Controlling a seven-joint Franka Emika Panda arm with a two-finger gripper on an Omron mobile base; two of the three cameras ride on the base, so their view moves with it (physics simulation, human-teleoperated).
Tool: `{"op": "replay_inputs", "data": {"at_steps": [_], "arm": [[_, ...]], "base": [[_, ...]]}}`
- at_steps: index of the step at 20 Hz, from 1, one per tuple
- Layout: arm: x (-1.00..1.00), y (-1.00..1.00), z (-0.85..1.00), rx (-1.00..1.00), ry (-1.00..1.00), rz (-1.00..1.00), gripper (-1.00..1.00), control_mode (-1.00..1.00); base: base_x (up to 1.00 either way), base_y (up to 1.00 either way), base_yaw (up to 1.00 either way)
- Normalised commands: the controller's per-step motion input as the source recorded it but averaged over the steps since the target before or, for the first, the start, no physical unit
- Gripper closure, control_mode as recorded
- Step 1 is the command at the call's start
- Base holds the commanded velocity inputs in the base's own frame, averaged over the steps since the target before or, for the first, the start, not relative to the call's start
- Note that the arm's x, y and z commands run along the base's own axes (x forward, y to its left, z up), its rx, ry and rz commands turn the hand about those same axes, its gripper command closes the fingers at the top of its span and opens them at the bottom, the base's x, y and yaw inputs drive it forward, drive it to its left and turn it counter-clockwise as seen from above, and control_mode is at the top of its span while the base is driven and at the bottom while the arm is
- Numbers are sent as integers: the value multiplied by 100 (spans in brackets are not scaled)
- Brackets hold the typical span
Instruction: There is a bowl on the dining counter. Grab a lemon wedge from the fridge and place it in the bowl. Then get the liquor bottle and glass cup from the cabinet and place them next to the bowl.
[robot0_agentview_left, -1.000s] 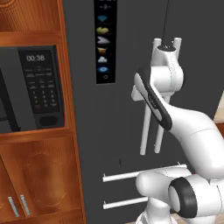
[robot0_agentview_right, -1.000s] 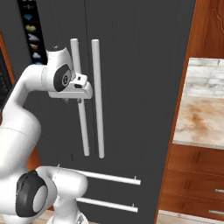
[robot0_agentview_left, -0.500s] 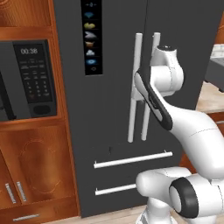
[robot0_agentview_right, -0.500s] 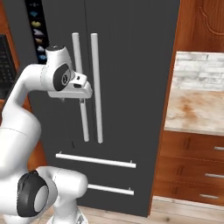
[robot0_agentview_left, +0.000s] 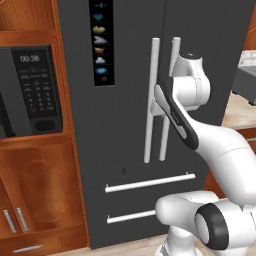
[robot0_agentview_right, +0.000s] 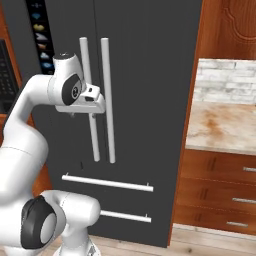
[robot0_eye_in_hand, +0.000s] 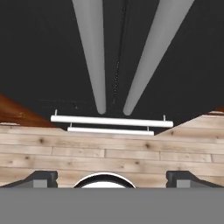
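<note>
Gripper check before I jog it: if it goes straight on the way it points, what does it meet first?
Probably the wooden floor below: the open gripper points down beside the fridge handles. Depth is unclear.

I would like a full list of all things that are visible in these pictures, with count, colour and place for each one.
fridge: one, dark grey, centre, doors shut
upright door handles: two, light grey, side by side at the door seam
drawer handles: two, light grey, horizontal, low on the fridge
icon panel: one, black with small symbols, left fridge door
microwave: one, black, in wooden cabinets left of fridge
counter: one, marbled beige, right of fridge
wood drawers: brown, under the counter
floor: light wood planks
gripper: one, white, jaws open, at the upright handles
</note>
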Motion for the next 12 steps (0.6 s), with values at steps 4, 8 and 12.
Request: {"op": "replay_inputs", "data": {"at_steps": [4,8,12], "arm": [[0,0,0,0,0,0,-100,100],[0,0,0,0,0,0,-100,100],[0,0,0,0,0,0,-100,100]], "base": [[-14,-28,0],[-17,-28,0],[-29,-19,0]]}}
